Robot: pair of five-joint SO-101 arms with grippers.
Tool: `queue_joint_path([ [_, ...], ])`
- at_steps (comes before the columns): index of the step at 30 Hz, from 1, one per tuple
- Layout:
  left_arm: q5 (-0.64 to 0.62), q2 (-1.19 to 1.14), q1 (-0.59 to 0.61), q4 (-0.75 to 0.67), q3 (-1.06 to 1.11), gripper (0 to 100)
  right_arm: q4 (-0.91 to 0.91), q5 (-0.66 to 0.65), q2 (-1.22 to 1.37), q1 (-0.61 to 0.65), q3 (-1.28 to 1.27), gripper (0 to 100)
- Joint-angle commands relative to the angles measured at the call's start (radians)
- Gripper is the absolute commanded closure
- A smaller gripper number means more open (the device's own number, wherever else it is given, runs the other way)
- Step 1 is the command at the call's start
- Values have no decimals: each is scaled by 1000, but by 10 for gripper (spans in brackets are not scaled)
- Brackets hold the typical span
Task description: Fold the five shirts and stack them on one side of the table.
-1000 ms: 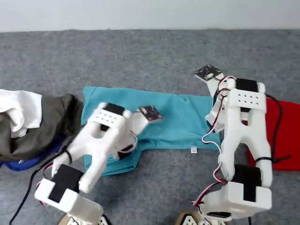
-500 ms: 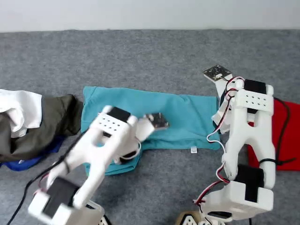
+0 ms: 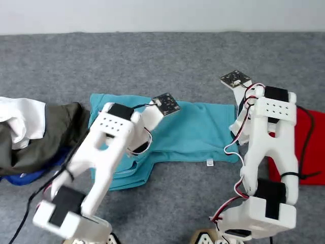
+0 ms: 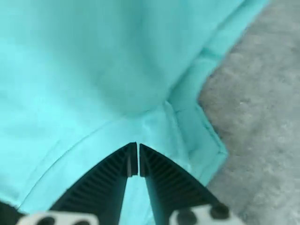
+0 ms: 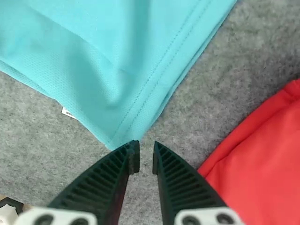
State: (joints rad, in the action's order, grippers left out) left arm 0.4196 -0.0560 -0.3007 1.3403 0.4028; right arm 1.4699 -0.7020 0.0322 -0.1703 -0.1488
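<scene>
Shirt in teal — left fingers closed together over it.

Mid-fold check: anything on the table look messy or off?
Yes. The teal shirt is bunched in crooked layers at its near-left corner. At the table's left edge, the white shirt, dark shirt and blue shirt lie in a crumpled, unfolded heap.

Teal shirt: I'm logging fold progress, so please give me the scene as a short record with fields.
teal shirt: spread across the middle of the table, one end bunched in layers
left gripper: shut just above the teal shirt, near the bunched end
right gripper: slightly open, tips at the teal shirt's corner, not holding it
red shirt: flat at the table's right edge
pile: white, dark and blue garments heaped at the left edge
</scene>
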Motion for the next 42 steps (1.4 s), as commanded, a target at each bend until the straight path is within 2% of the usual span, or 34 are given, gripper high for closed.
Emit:
queue_joint_path([
  [1, -5, -100, -11, -28, -35, 984, 5, 3, -70, -7, 52, 942],
  [12, -3, -143, -190, 51, 62, 984, 5, 2, -87, -13, 49, 943],
  [20, -3, -133, -192, 97, 143, 984, 5, 2, -87, -15, 49, 943],
  [31, -21, 265, -187, 207, 41, 984, 1, 9, -81, 1, 49, 942],
  [34, -68, 290, -118, 192, -16, 983, -27, 38, -77, 31, 49, 942],
  [39, -143, 199, 117, 41, -108, 983, -194, 199, -71, 48, 44, 944],
  [42, -186, 101, 198, -20, -196, 983, -308, 298, -28, 48, 49, 945],
])
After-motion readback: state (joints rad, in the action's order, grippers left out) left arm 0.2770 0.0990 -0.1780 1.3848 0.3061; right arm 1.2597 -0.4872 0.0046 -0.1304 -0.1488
